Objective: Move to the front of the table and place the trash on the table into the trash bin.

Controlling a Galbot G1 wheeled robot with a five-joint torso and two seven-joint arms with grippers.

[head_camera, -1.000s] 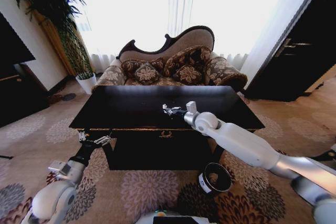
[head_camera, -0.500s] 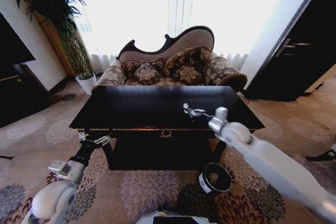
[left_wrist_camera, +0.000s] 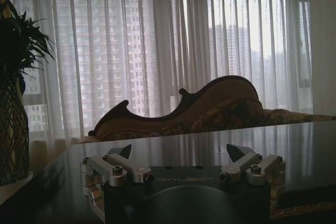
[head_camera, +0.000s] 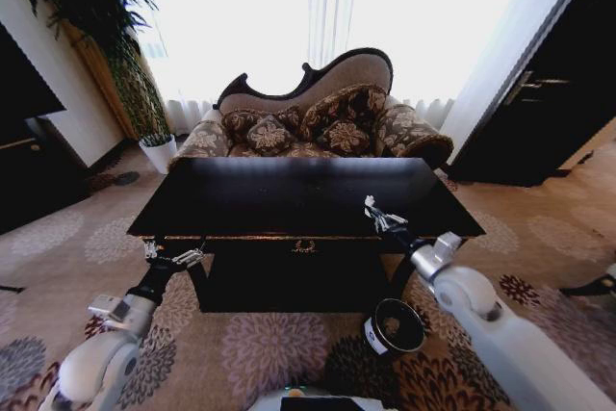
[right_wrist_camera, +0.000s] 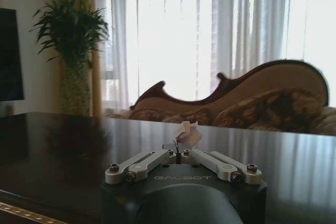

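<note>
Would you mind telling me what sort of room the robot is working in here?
Most likely a formal living room or hotel lounge: a patterned brown sofa with a curved wooden back, a glossy black wooden table with gold trim on floral carpet, sheer white curtains and a tall potted plant.

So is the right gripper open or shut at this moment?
Shut: in the right wrist view the right gripper pinches a white paper wad over the table, its fingers closed together.

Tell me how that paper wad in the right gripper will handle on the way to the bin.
The paper wad, crumpled and pinched between the right gripper's fingertips, is probably very light and soft. It may compress, or slip, since little of it seems held.
</note>
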